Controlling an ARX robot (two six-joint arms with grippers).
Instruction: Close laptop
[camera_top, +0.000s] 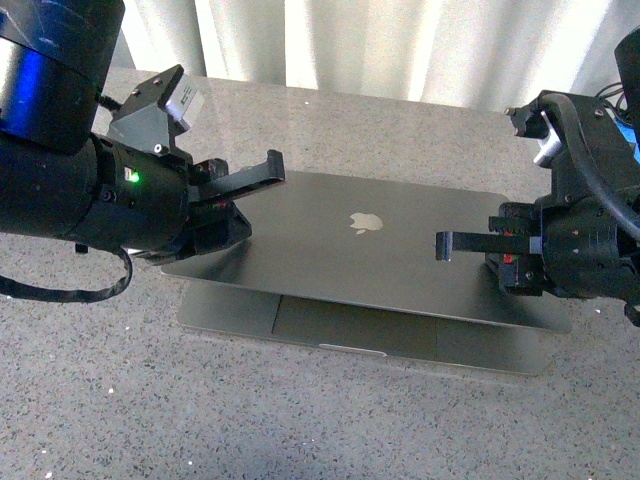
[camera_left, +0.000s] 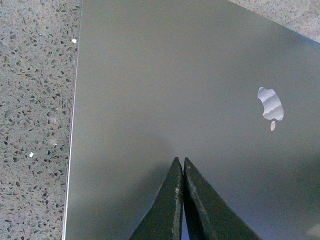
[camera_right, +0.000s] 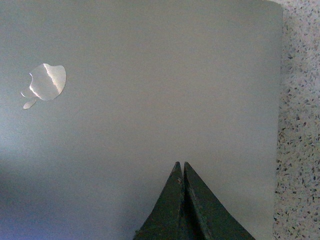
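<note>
Left hand (camera_top: 275, 162) and right hand (camera_top: 443, 245) (both closed) above laptop (camera_top: 400, 262) lid.

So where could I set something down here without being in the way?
The speckled counter in front of the laptop is bare, as is the strip behind it, before the curtain. Crowded: right above it, with the left tool and right tool there, both shut.

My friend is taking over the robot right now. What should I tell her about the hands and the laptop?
Left hand: shut, empty, over the lid's left part.
Right hand: shut, empty, over the lid's right part.
Laptop: on the speckled table, lid lowered most of the way, trackpad showing.
Left to do: press the lid flat.
</note>
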